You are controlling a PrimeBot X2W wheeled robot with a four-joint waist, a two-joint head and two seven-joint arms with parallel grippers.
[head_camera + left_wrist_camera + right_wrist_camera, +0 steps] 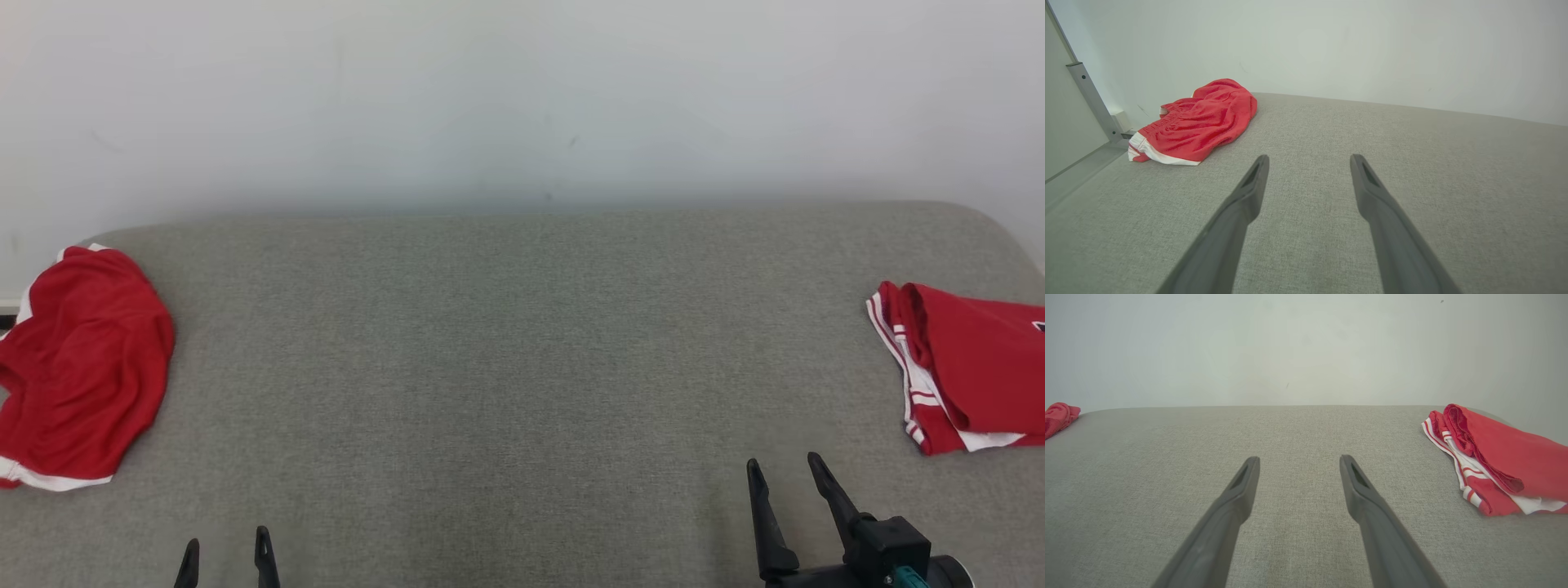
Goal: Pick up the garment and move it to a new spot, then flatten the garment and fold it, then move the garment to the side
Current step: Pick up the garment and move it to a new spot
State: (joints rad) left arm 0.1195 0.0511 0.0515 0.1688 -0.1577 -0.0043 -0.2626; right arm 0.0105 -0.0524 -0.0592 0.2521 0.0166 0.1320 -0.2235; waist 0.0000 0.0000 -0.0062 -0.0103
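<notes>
Both arms are low at the near edge of the grey fabric-covered tabletop [522, 343], and nothing is in hand. The left gripper [226, 541] peeks in at the bottom of the head view, just its two dark fingertips showing, spread wide with bare fabric between them. Over on the other side, the right gripper [782, 462] reaches a little further onto the surface, its long dark fingers also spread wide and empty, angled slightly leftward.

Now the cloth. The crumpled red garment with white trim [86, 367] lies in a loose heap at the far left end of the tabletop, well apart from the left gripper; from the left wrist view it sits ahead and to the left of the fingers, close to the pale wall [522, 98] and a grey metal post [1090, 98] at the corner.

At the far right end rests the folded red garment with white stripes [971, 367], stacked neatly in layers and running off the frame's right edge, near the right gripper but not touching it. The wide middle of the tabletop lies between the two.
</notes>
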